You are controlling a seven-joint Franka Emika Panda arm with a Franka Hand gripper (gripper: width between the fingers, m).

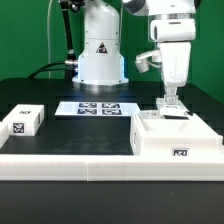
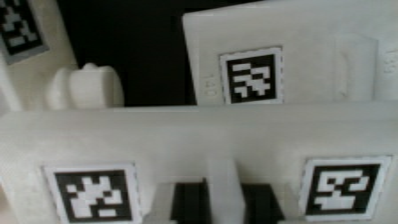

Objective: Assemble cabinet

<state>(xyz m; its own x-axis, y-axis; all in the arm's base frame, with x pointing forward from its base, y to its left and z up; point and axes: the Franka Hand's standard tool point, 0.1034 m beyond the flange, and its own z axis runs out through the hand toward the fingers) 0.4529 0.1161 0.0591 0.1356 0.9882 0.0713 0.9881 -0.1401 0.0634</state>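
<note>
Nearest the camera in the exterior view, a low white rail (image 1: 60, 165) runs along the front edge of a black table (image 1: 70, 135). Just behind it, toward the exterior view's right, sits the cabinet (image 1: 178, 140), a large white hollow box with its open side up and a small black-and-white tag on its front face. On the exterior view's left, well apart from the cabinet, lies a small white tagged block (image 1: 27, 120). Between them and a little farther back, the marker board (image 1: 97, 108) lies flat on the table.

The gripper (image 1: 172, 103) hangs straight down over the rear part of the cabinet, its tips at the box's top edge. In the wrist view, the gripper (image 2: 217, 200) shows two dark fingers (image 2: 185, 200) closed on a narrow white ridge. The picture is soft, but they are pressing on the ridge, not standing loose beside it. Tags sit on the white wall to either side of the fingers, and another tagged white panel (image 2: 249, 78) stands upright beyond.

Farthest back are the arm's white base (image 1: 100, 55) and a green backdrop (image 1: 20, 40).
</note>
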